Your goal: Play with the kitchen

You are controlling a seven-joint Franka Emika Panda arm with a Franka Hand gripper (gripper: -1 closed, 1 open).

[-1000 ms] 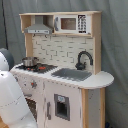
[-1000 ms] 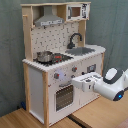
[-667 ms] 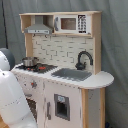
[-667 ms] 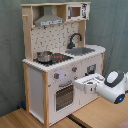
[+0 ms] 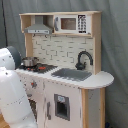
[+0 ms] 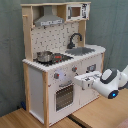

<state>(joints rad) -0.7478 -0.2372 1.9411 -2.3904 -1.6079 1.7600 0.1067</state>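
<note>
The kitchen [image 6: 60, 60] stands upright in the middle of both exterior views, a tall white and light-wood toy unit in front of a grey curtain [image 5: 117, 45]. In the second exterior view it rests on a wooden surface [image 6: 20, 119] that fills the bottom of the frame.

In the second exterior view the arm [image 6: 114, 82] comes in from the right edge, low in the frame, and reaches roughly level toward the second exterior view's left. Its white wrist with a blue light sits at lower right, and the end effector [image 6: 80, 81] is in the air in front of the kitchen's front panel, just under the row of knobs [image 6: 57, 76] and beside the top of the oven door [image 6: 63, 96]. Its fingers are spread, and they hold nothing.

In the first exterior view only the arm's bulky white links [image 5: 15, 97] show, filling the lower left of the frame and covering the kitchen's left front; the end effector is hidden there.

On the kitchen's top, a small metal pot [image 6: 44, 56] sits on the black and red stovetop [image 6: 59, 58]. Beside it is the grey sink [image 5: 72, 74] with a curved black faucet [image 5: 83, 59] behind it. Above, a grey hood [image 5: 39, 27] hangs at upper left in the first exterior view, with the small microwave [image 5: 72, 23] to its right.
</note>
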